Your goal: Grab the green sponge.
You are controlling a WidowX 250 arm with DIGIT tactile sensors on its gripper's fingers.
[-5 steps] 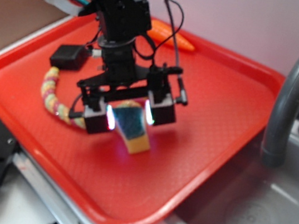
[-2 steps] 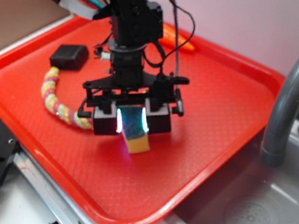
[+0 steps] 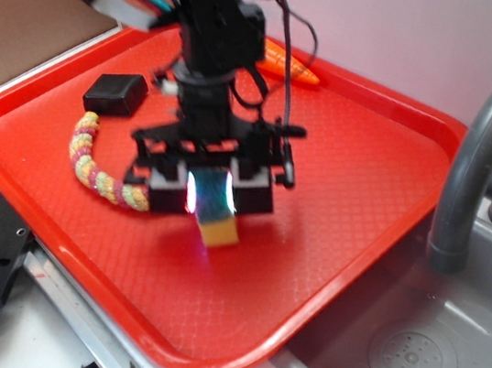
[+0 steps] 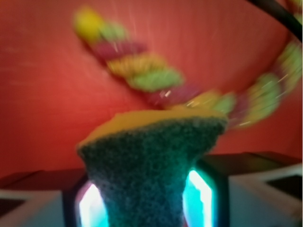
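Note:
The green sponge [image 3: 215, 207] has a dark green scouring face and yellow foam, and it is pinched between my fingers near the middle of the red tray [image 3: 368, 174]. My gripper [image 3: 212, 193] is shut on the sponge, whose yellow end sticks out below the black fingers. The wrist view shows the sponge [image 4: 151, 161] squeezed narrow between the two glowing pads [image 4: 199, 196], its wide top flaring above them. Whether its lower end still touches the tray I cannot tell.
A multicoloured braided rope [image 3: 95, 171] curves to the left of the gripper and shows blurred in the wrist view [image 4: 156, 80]. A small black block [image 3: 116, 92] lies at the tray's back left and an orange carrot-like object [image 3: 291, 65] at its far edge. A grey faucet [image 3: 482, 154] and sink [image 3: 415, 357] stand right.
The fingers have closed from wide apart onto the green sponge, squeezing it. The gripper has stayed about where it was and the sponge with it.

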